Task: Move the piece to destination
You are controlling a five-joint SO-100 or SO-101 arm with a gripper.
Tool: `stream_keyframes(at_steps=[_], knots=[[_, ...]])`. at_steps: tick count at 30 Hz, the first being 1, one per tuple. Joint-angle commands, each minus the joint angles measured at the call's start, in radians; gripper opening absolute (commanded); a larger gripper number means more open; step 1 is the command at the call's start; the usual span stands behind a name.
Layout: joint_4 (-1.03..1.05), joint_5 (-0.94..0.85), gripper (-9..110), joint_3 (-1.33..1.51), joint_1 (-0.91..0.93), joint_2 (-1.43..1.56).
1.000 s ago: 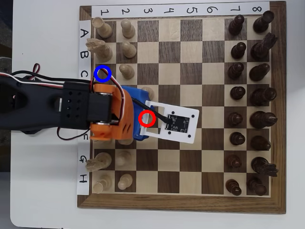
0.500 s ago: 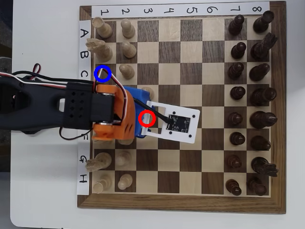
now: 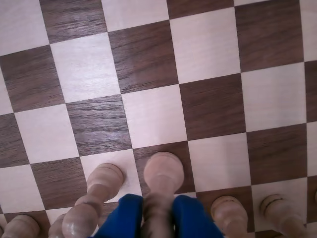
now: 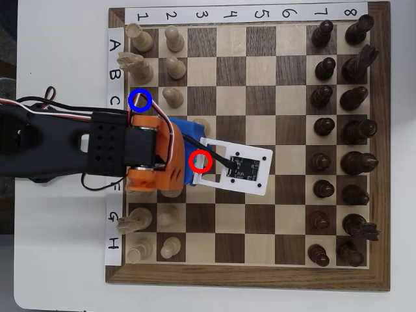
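Note:
In the wrist view my gripper (image 3: 157,220) comes in from the bottom edge, and its blue fingers (image 3: 124,218) press both sides of the piece (image 3: 163,171), pale cream with a round base. In the overhead view the arm reaches in from the left, and the orange and blue gripper (image 4: 195,159) sits under a white camera mount (image 4: 237,170) by the red ring (image 4: 201,161); the piece is hidden beneath it. The destination (image 4: 140,100), a dark square with a blue ring, lies just above the arm at the board's left edge.
Pale pieces stand in the two left columns, among them a pawn (image 4: 172,97) right beside the blue ring; another (image 4: 203,123) stands in the third column, at the gripper's upper edge. Dark pieces (image 4: 322,127) fill the two right columns. Pale pawns (image 3: 101,181) flank the gripper in the wrist view.
In the overhead view the arm and gripper have shifted slightly to the right over the last second; since half a second ago they have hardly moved.

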Motion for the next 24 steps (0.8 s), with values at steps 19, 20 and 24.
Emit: stream_keyframes(at_steps=[19,20,24], knots=[[0.072,0.278,0,-0.132,0.072,0.123],[0.08,0.287,0,-0.141,0.074,0.133],[0.101,0.316,0,-0.17,0.08,0.176]])
